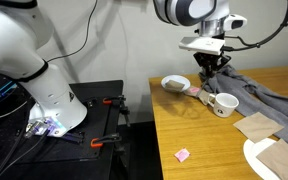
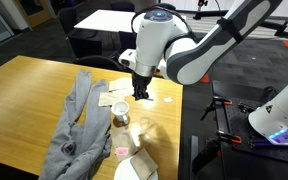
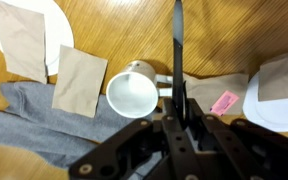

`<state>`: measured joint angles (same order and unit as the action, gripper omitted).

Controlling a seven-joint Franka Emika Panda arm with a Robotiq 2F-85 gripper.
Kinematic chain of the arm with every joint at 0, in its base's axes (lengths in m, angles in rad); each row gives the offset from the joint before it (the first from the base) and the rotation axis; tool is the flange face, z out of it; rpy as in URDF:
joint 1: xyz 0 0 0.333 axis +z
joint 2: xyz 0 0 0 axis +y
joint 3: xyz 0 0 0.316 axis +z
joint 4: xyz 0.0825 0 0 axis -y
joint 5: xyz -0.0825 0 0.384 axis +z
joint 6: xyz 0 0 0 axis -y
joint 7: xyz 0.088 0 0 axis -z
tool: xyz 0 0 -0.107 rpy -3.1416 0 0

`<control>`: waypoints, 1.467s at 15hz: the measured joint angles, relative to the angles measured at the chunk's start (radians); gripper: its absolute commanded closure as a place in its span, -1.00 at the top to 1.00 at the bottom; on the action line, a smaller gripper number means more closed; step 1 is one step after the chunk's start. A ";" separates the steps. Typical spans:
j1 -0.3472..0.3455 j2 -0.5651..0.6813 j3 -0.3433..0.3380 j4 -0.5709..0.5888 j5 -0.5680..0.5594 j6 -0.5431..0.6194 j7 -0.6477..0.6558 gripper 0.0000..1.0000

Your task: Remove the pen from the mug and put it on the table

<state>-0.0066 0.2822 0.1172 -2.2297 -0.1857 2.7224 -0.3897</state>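
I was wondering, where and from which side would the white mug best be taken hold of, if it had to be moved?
Take the mug by its rim wall, from straight above, one finger inside, one outside: its round mouth faces up, open and seemingly empty. The gripper is shut on the pen, so that should go down first.

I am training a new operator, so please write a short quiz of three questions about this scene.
1. True or false: in the wrist view the mug holds nothing.
2. What does the hand grip? A) the pen B) the mug C) nothing
3. Fill in: the small scrap lying on the table near the mug is coloured ____.
Key: 1 true; 2 A; 3 pink.
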 measured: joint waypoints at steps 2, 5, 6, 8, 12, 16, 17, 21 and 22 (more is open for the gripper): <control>0.002 -0.004 0.005 -0.025 0.002 -0.022 -0.009 -0.91; 0.001 -0.001 0.017 -0.067 0.013 -0.021 -0.063 -0.91; 0.001 0.002 0.021 -0.079 0.015 -0.020 -0.083 -0.91; 0.000 0.014 0.026 -0.099 0.015 -0.018 -0.119 -0.91; -0.003 0.067 0.027 -0.110 0.013 -0.002 -0.170 -0.91; -0.015 0.140 0.033 -0.103 0.011 0.046 -0.233 -0.91; -0.022 0.160 0.041 -0.095 0.011 0.049 -0.262 -0.91; -0.053 0.221 0.082 -0.058 0.000 0.037 -0.409 -0.91; -0.052 0.230 0.083 -0.048 -0.010 0.023 -0.435 -0.91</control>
<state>-0.0589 0.5119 0.1997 -2.2779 -0.1961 2.7450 -0.8244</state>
